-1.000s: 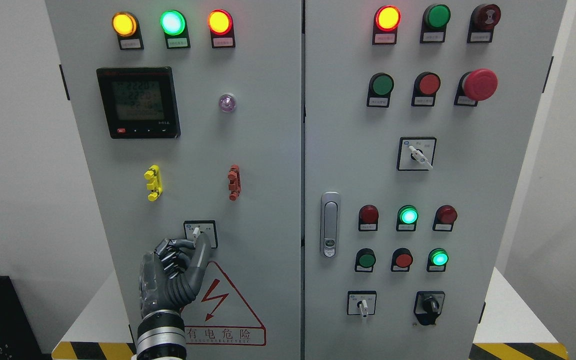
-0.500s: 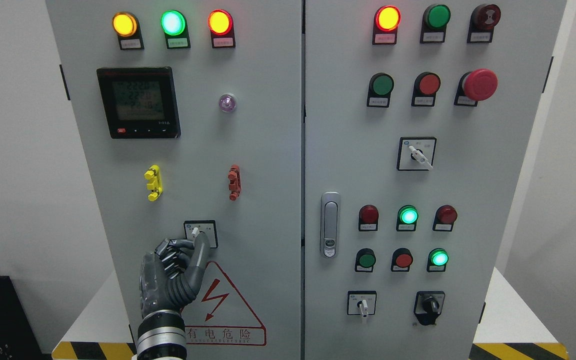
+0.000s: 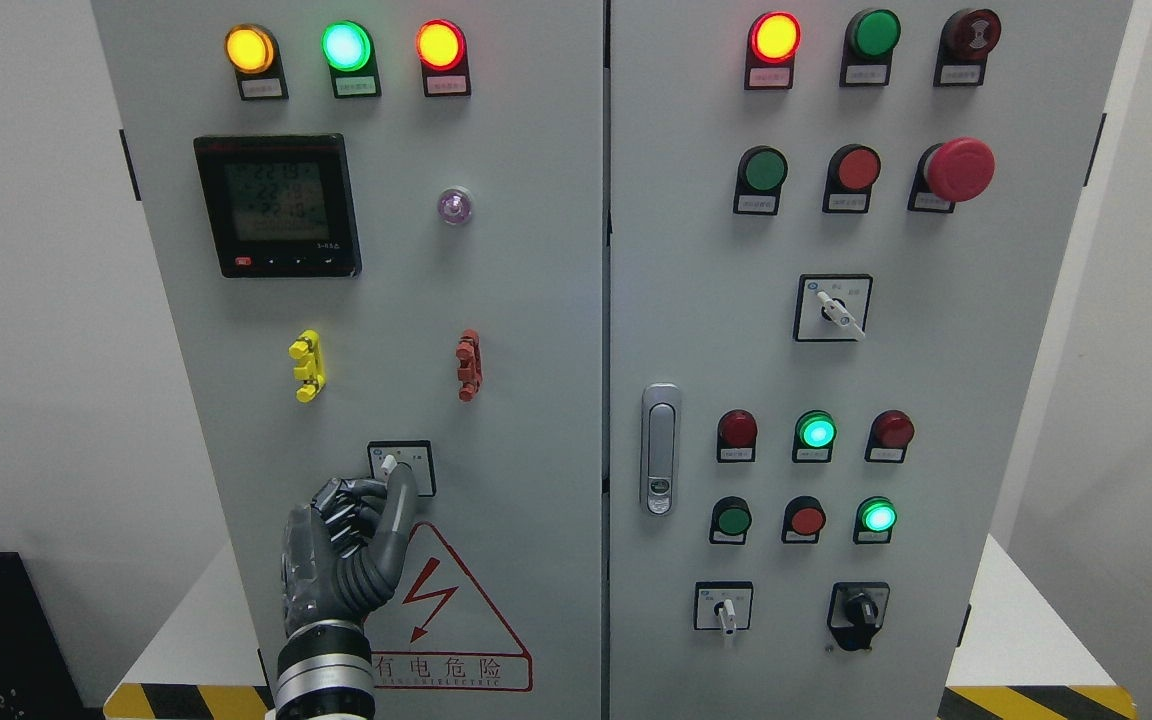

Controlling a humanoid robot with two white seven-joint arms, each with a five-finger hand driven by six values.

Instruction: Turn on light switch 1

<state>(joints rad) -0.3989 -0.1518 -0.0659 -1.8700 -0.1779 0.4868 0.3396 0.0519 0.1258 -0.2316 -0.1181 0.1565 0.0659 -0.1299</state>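
Robot's dark grey left hand [image 3: 341,545], other fingers curled, presses one extended finger [image 3: 398,500] against the small white-levered rotary switch [image 3: 398,466] above the grey cabinet door's [image 3: 526,330] warning sign.

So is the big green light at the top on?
On. The green lamp glows bright between the lit yellow lamp and red lamp.

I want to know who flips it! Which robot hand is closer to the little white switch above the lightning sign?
Left. The left hand reaches up to the white switch from below, one finger at its knob. The right hand is not in view.
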